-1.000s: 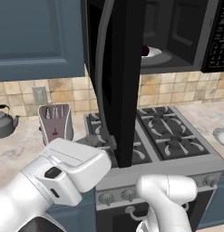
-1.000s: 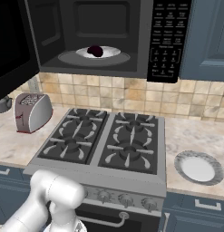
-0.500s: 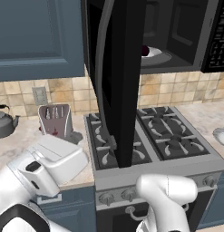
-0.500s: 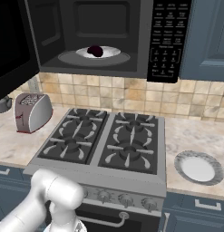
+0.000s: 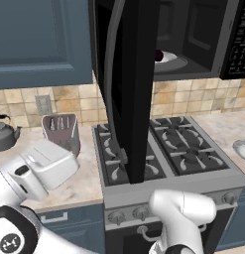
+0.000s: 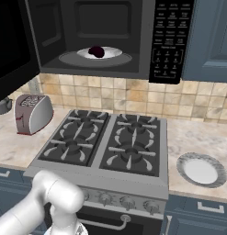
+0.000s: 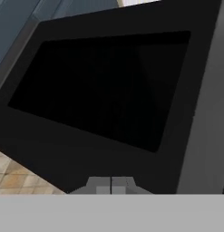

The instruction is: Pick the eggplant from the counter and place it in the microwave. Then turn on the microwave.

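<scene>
Eggplant is already in the microwave, sitting on the white plate inside, a bit left of the plate's middle from the right base view. From the left base view you just catch a sliver of it past the edge of the door.

The door is swung wide open, sticking out over the stove. In the left view it's edge-on and blocks most of the inside. The keypad is on the right of the opening, dark w/ rows of small buttons.

Gripper is clenched shut w/ nothing in it; the two fingertips sit pressed together at the bottom of the hand view. It's pointed at the door's dark window, pretty close up, and I can't tell if it's actually touching.

Other stuff on the counter: a silver toaster left of the stove, a kettle further left by the wall, and a small empty dish on the right side. Tiled backsplash behind, blue cabinets up top.
</scene>
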### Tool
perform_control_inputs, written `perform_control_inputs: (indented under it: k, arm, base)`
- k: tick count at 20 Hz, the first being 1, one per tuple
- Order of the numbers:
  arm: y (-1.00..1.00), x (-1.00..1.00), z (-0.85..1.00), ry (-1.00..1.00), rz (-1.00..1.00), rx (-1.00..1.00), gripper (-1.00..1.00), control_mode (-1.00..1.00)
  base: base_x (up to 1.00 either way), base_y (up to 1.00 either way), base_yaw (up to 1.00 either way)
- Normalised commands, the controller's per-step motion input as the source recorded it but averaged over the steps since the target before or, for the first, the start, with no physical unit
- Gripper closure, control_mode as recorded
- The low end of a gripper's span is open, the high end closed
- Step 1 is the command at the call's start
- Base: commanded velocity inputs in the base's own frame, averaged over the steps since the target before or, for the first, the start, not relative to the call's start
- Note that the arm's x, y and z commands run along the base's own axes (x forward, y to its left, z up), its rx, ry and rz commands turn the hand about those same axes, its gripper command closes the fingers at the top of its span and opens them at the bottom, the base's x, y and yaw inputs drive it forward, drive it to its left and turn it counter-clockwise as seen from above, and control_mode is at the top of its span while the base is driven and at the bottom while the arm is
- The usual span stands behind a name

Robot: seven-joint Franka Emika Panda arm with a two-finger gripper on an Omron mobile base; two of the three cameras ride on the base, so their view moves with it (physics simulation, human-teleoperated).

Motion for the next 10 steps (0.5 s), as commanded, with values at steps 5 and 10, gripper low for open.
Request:
perform_control_inputs:
  k: [5,10]
  arm:
    - [0.19,0.33,-0.08,0.00,-0.05,0.00,1.00,-1.00]
    - [0.14,0.30,-0.03,0.00,-0.06,0.00,1.00,-1.00]
  base:
    - [0.00,0.00,0.00]
    - [0.00,0.00,0.00]
